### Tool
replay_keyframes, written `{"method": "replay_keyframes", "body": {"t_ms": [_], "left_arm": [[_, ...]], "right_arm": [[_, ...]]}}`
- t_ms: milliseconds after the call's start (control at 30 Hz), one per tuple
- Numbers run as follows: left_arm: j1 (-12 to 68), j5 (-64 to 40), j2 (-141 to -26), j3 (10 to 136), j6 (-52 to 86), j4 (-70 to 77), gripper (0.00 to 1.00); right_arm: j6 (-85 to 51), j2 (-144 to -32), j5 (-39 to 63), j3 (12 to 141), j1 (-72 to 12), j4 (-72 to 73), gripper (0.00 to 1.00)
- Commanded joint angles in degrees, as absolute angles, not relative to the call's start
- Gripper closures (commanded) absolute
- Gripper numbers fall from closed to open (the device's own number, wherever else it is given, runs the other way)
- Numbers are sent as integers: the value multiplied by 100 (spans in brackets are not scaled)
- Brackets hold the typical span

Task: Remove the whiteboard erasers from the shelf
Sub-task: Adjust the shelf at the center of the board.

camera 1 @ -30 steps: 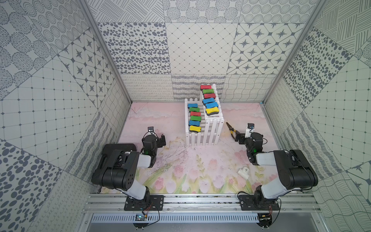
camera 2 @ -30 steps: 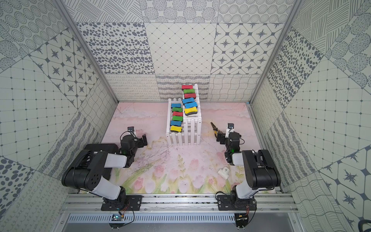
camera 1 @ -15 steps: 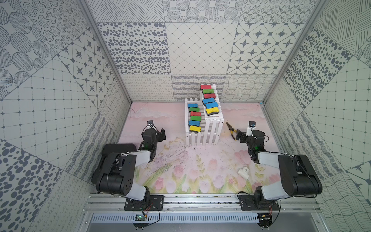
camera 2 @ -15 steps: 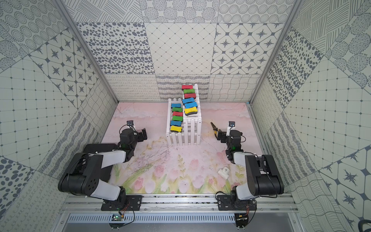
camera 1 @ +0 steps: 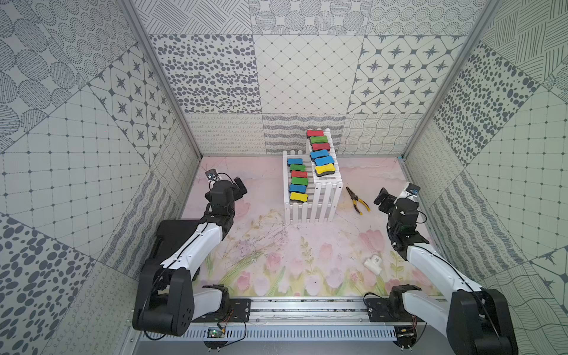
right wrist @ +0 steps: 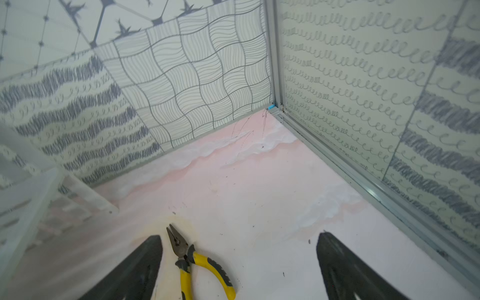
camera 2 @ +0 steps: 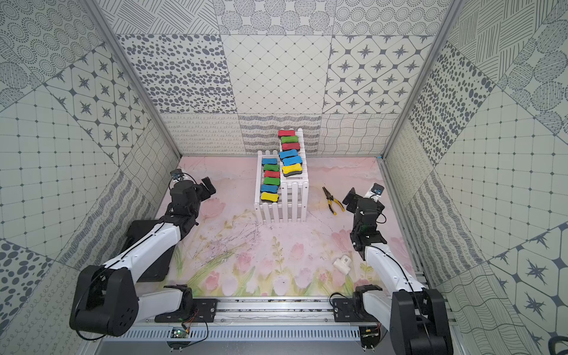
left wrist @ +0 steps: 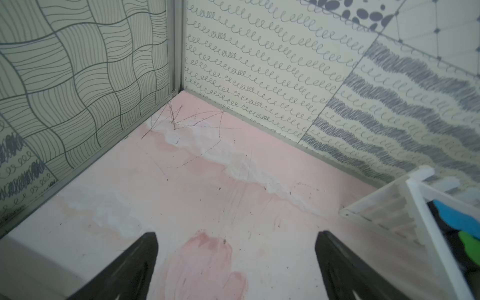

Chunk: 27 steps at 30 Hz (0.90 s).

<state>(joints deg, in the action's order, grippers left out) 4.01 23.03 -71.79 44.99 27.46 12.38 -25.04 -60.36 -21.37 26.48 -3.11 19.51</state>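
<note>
whiteboard erasers point(camera 1: 299, 181) fill the shelf point(camera 1: 310, 212) (six per tier).

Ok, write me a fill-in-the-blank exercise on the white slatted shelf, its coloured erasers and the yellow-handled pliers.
The white slatted two-tier shelf holds ___ small bone-shaped whiteboard erasers.
The eraser nearest the robot on each tier has a ___ top.
The yellow-handled metal pliers lie on the pink floral mat, on the shelf's ___ side.
The right gripper has its jaws ___ and holds nothing.
Missing words: twelve; yellow; right; open.
</note>
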Motion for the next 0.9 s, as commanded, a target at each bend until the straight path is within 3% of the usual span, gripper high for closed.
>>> {"method": "replay_keyframes", "body": {"t_ms": [0,100,200,367,433,533,633,867], "left_arm": [[358,2312,-6848,4833,5131,-391,0],[340,1453,-6730,4814,5010,-284,0],[339,316,-6927,5110,4904,-726,2],[669,-1795,-7507,4943,4955,-359,22],[1134,-1787,-7556,4782,4840,-259,27],[1699,-1715,-7612,4603,4668,-113,30],[1875,-1761,-7740,4564,4639,-36,35],[2017,-1844,-7889,4544,4699,373,34]], "right_arm": [[-3893,-5912,-1918,2301,-170,2039,3],[-4058,-5799,-1685,2016,-172,2364,3],[-3888,-5696,-1042,2254,-167,1724,3],[-3607,-5894,-342,2968,-182,264,3],[-3488,-5933,-40,3067,-195,48,3],[-3459,-5964,307,3066,-255,-5,11],[-3472,-5981,328,3066,-404,-89,18],[-3510,-5966,-75,3067,-945,-97,22]]}}
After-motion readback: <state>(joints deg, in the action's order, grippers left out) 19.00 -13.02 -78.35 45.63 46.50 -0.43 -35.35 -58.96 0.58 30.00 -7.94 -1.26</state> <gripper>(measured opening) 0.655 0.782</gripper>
